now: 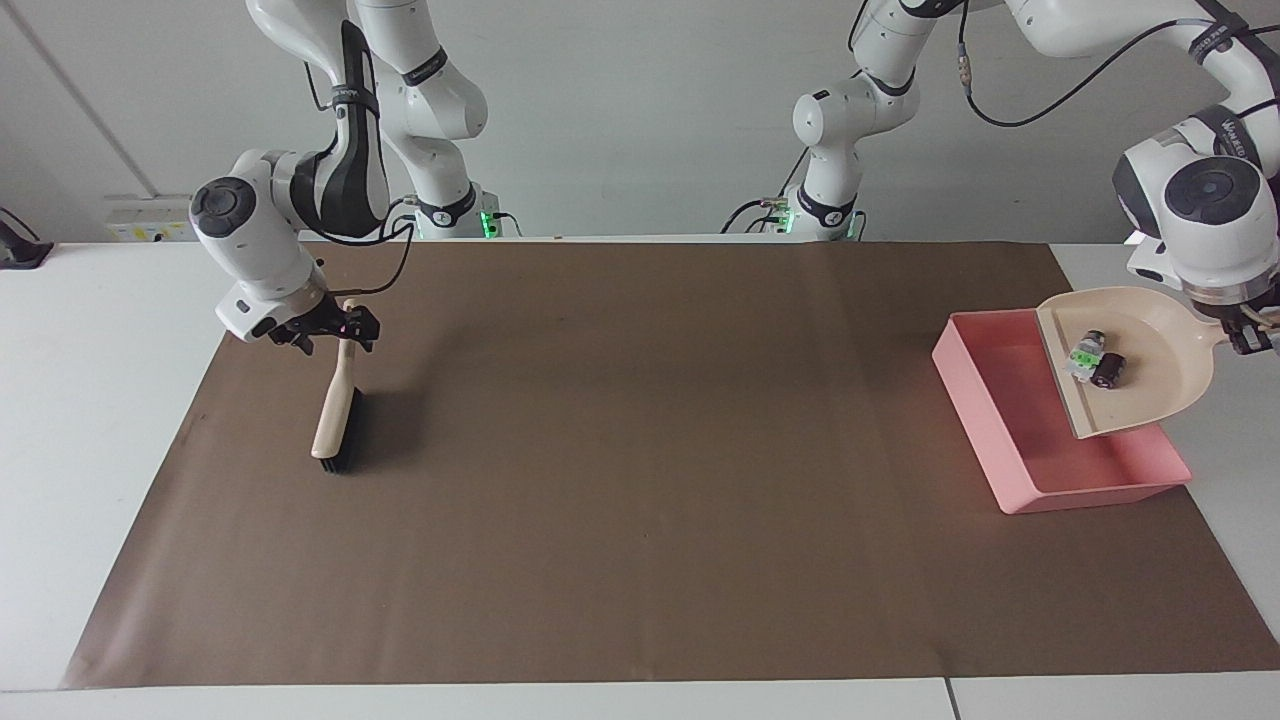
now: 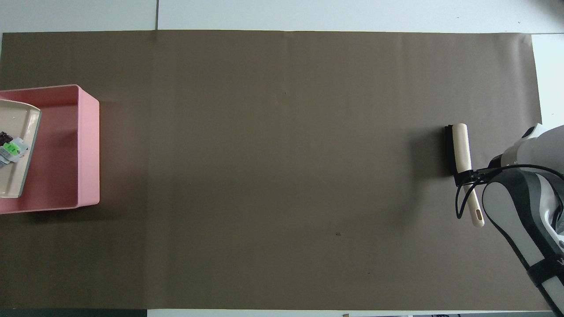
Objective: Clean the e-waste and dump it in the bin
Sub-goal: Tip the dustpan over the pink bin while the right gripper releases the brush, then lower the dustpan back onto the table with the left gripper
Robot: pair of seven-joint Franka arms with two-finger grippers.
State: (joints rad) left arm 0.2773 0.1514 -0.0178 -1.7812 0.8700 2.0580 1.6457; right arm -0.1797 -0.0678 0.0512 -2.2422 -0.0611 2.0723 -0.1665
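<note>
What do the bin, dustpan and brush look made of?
Bin: likely pink molded plastic, smooth thin walls. Dustpan: probably beige plastic, one-piece scoop and handle. Brush: pale handle, plastic or light wood, unclear; black bristles, probably synthetic.

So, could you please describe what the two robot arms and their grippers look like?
Both arms are glossy white with rounded joints and dark grey caps. The right arm has a black cable running along it; the left arm trails one too. The left gripper and right gripper are small and black.
</note>
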